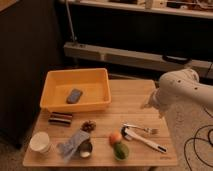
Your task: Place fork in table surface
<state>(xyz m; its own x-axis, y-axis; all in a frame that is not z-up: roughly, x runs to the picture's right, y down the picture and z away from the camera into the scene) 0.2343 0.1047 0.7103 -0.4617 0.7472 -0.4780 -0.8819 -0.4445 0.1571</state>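
Looks done. Can see the fork (141, 129) flat on the table (127, 100), near the front right, just beside the white tool (147, 142). Can see the gripper (151, 105) up by the right edge, apart from the fork, part open, holding nothing. Maybe only needs moving clear.

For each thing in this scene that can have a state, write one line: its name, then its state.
fork: lying flat on the table surface, not held
gripper: part open, empty, above the table's right edge, clear of the fork
yellow bin: upright, one grey object inside
white cup: upright, front left corner
white utensil: lying flat beside the fork
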